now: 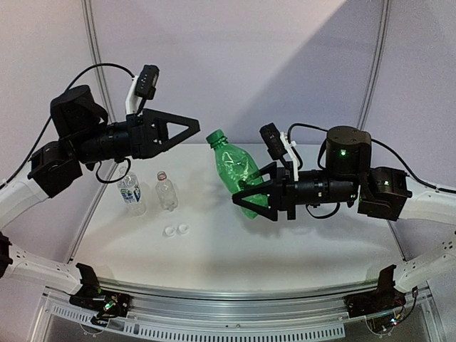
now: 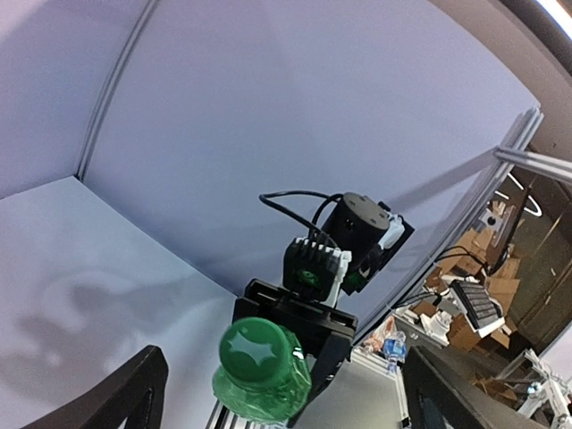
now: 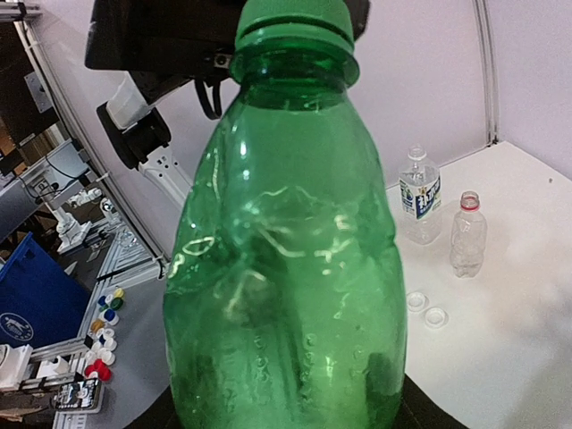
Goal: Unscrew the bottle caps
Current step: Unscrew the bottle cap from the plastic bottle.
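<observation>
One green cap (image 1: pixel 214 135) to go, still on the green bottle (image 1: pixel 236 172) clamped aloft and tilted in the right jaws, left jaws wide open just short of it, liable to close off-centre and slip, or spin the bottle in that grip.

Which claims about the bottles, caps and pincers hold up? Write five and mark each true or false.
1. The right pincer holds the green bottle above the table. True.
2. The green cap is already off. False: it sits on the bottle's neck.
3. The left pincer is shut on the green cap. False: it is open, apart from the cap.
4. Two white caps lie on the table by the clear bottles. True.
5. The labelled bottle lies on its side. False: it stands upright.
</observation>
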Motion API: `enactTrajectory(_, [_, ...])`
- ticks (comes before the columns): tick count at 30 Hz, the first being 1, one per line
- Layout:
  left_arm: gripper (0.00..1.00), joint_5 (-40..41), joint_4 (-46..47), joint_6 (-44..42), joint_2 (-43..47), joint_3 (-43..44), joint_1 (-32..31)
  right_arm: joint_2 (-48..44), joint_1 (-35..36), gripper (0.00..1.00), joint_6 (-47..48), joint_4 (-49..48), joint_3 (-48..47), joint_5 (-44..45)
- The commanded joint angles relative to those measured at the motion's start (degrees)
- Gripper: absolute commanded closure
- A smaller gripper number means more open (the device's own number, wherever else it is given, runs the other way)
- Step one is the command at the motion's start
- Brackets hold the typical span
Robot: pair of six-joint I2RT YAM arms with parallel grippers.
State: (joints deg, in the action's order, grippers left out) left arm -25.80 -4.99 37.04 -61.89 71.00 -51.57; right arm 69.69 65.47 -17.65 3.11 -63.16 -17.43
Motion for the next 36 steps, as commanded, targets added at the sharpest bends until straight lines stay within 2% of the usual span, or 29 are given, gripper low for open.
enactTrajectory(1, [0.09, -3.8, 3.0, -0.4, -2.7, 1.7, 0.5, -1.3, 0.0, 0.99, -1.5, -2.0, -0.2, -3.5])
enactTrajectory(7, [0.18, -6.8, 4.0, 0.0, -6.0, 3.7, 0.5, -1.7, -0.1, 1.0, -2.4, -1.3, -0.2, -3.0])
enactTrajectory(16, [0.42, -8.4, 5.8, 0.0, -8.3, 4.3, 0.4, -2.2, 0.0, 1.0, -1.9, -0.5, -0.5, -1.7])
enactTrajectory(21, [0.48, -8.3, 5.5, 0.1, -9.3, 4.6, 0.4, -2.1, -0.1, 1.0, -1.5, -0.2, -0.7, -1.7])
enactTrajectory(27, [0.74, -7.6, 2.7, 0.0, -10.6, 5.8, 0.4, -1.9, 0.0, 1.0, -1.3, -0.1, -0.8, -1.8])
enactTrajectory(30, [0.79, -5.8, 0.7, 0.5, -11.1, 6.6, 0.4, -1.7, 0.0, 1.0, -0.9, 0.4, -1.0, -1.0])
enactTrajectory(32, [0.82, -3.6, -1.8, 1.3, -11.8, 7.9, 0.4, -1.3, 0.0, 1.0, -0.1, 2.1, -1.6, 1.1])
enactTrajectory(36, [0.84, 4.8, -8.8, 5.1, -14.5, 11.6, -0.8, 0.1, -0.1, 1.0, 2.4, 7.1, -3.5, 13.9])
